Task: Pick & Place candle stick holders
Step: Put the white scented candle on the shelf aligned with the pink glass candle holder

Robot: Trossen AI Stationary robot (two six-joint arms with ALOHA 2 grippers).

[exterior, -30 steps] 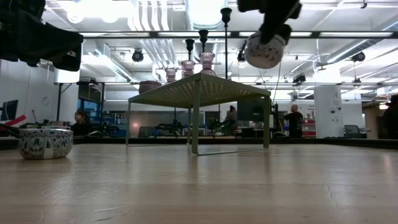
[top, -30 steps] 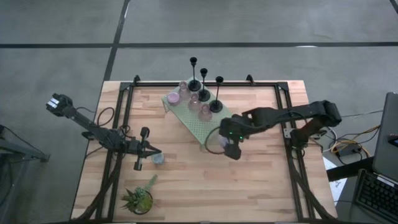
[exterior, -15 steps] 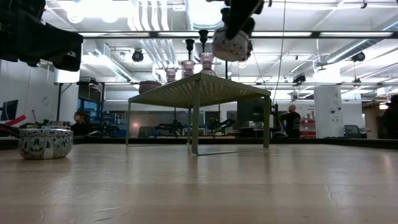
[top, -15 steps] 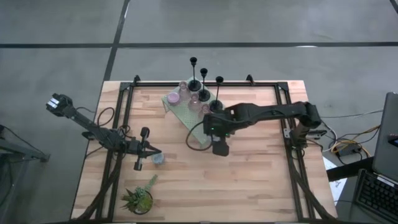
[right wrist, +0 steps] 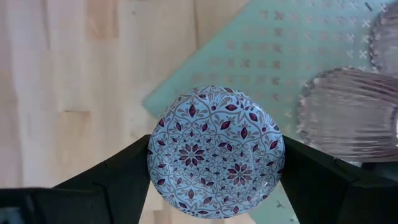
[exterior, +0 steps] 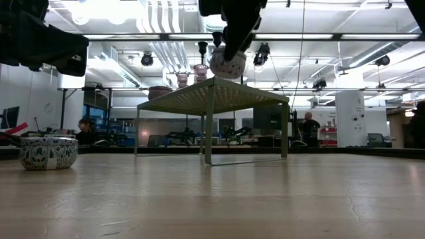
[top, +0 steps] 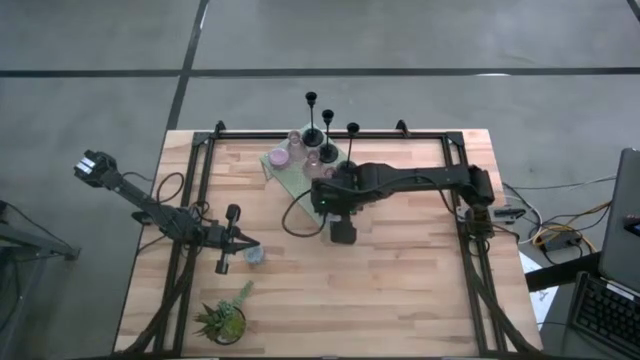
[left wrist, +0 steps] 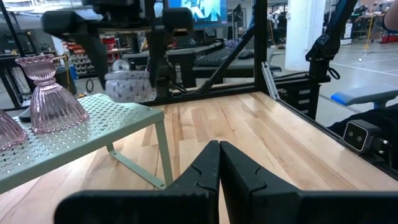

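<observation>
My right gripper [top: 325,196] is shut on a short round pale cup with a red-and-blue flower pattern [right wrist: 216,152], one of the candle stick holders. It hangs just above the near corner of the green perforated stand [exterior: 212,93]. On the stand are pink glass holders [left wrist: 50,93] and black thin-stemmed holders [top: 328,150]. A second patterned cup [exterior: 48,153] sits by its base on the table beside my left gripper [left wrist: 219,163], which is shut, level and holding nothing. My right gripper pinches the cup's round wall [right wrist: 152,155] between its two fingers [right wrist: 118,171], one on each opposite side. The fingers come steeply from above, pointing down. The cup's flat patterned face is turned up, and the cup [exterior: 228,63] hangs clear of the stand.
A spiky green potted plant [top: 225,318] stands near the table's front left. Black frame rails [top: 200,180] run along the table's sides. Bare wood [top: 410,280] lies in front of the stand and to its right.
My right gripper has carried the patterned cup toward the table's left and slightly toward the far edge. It went from beyond the stand's right end to over its near corner, rolling its wrist on the way. The cup stays lifted clear.
</observation>
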